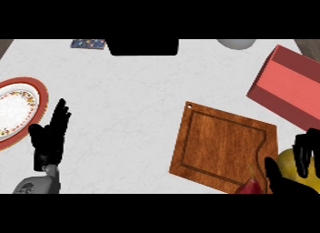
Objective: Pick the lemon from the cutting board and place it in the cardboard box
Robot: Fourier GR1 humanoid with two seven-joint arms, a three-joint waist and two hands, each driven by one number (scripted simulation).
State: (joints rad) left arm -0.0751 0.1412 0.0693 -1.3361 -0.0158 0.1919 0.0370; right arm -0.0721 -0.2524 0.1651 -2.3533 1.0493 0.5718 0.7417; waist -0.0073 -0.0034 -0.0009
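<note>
Lemon [303, 170], yellow and smooth-skinned, sits in the right hand [309, 159] at the lower right corner of the head view, just off the right edge of the cutting board [220, 148]; the black fingers [301, 157] curl over its top and the thumb [273, 175] comes up on its left side, so a good part of the fruit is hidden; no mark or sticker shows on the peel; a red pepper [252, 185] lies touching the board's lower right corner, just beside the thumb; the board is brown wood with a groove round its face and a small hole near its upper corner; above and to the right of it stands the cardboard box [293, 88], salmon red, plain, no lettering to be read on it; across the white counter [136, 100], well apart, the left hand [50, 136] rests with fingers straight and pointing up; just left of it lies a plate [15, 111] with an orange rim and a flowered band
</note>
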